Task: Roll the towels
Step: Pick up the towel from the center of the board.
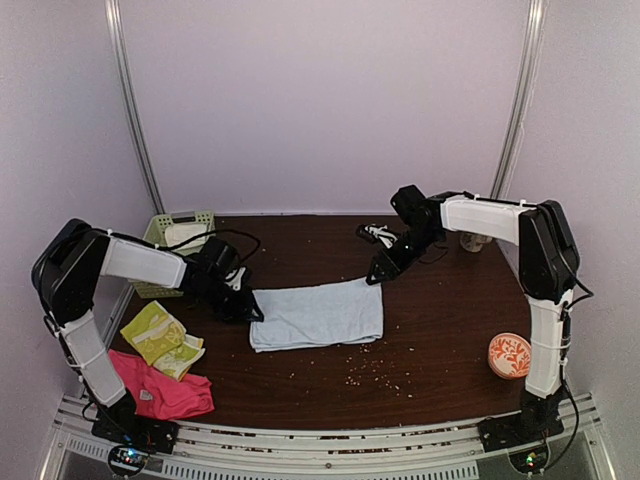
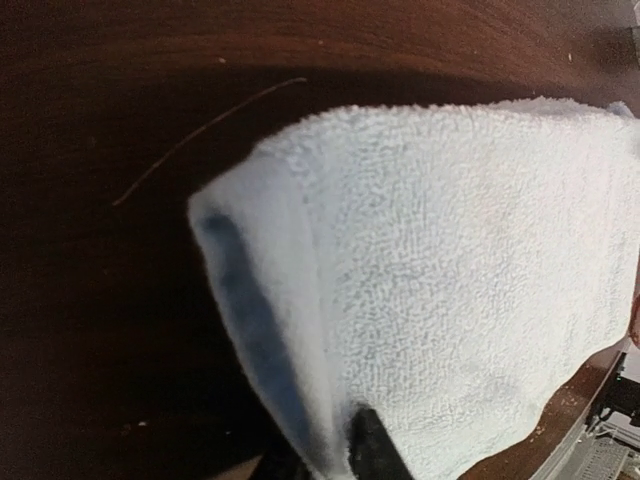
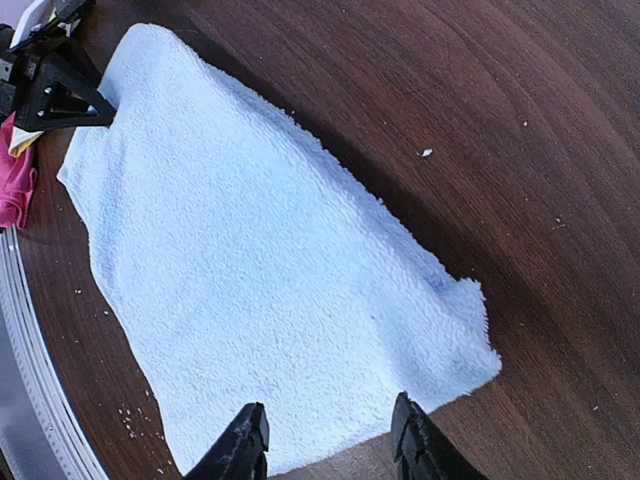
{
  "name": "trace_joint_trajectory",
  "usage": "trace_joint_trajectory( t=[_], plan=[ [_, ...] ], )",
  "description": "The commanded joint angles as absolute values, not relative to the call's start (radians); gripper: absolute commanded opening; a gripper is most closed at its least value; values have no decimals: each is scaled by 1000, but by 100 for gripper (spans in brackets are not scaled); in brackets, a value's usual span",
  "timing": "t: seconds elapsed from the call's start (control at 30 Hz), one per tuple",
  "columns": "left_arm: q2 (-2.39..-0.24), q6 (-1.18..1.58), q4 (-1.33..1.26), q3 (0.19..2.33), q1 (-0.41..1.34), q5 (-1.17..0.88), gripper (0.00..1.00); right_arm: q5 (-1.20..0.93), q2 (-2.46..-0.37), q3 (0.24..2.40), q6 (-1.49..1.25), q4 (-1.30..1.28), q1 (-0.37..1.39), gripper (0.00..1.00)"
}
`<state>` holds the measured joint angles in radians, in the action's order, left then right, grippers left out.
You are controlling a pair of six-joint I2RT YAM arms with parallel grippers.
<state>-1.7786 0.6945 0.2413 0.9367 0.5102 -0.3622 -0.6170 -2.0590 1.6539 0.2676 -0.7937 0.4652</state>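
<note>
Early stage: nothing rolled yet. Blue towel [image 1: 318, 315] flat in the middle of the desk [image 1: 450, 310], folded over in layers, no turn started at either end.

Left tool [image 1: 250, 308] down at the towel's left edge. Wrist view puts one finger [image 2: 372, 450] on top of the hem and the other tucked below, with the hem raised slightly off the wood. Clamped or only straddling the hem — cannot tell.

Right tool [image 3: 328, 410] over the towel's far right corner. Jaws apart, cloth lying flat beneath, nothing pinched. Released.

Best guess at the step in hand: taking hold of the left hem to start the first turn, rolling toward the right edge of the desk. Right tool looks placed to steady the far corner, but not doing so now.

Other cloths:
- yellow-green towels [image 1: 155, 333] near the desk's left edge, loosely folded, not rolled
- pink towel [image 1: 160, 393] at the near left corner, bunched, not rolled

Basket [image 1: 175, 228] at the far left corner, clear of the work. Crumbs [image 1: 365, 375] scattered on the wood just beside the blue towel's near edge — could get caught in the roll.

Remaining, by judgement: the full roll of the blue towel, then the same for the yellow-green and pink ones. Close to zero complete.
</note>
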Motion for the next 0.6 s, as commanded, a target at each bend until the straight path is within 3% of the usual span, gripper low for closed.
trace_joint_trajectory(
  t=[0.0, 0.03, 0.3, 0.57],
  plan=[
    [-1805, 705, 208, 960, 513, -432, 5, -623, -2041, 1652, 289, -804, 471, 43],
    [-1796, 701, 216, 976, 513, -429, 0, -616, -2037, 1654, 290, -809, 471, 43],
    [-1748, 638, 314, 1286, 541, -467, 0, -572, -1960, 1688, 259, -837, 351, 42],
    [-1809, 680, 331, 1745, 627, -529, 0, -598, -1884, 1690, 210, -804, 148, 42]
  ],
)
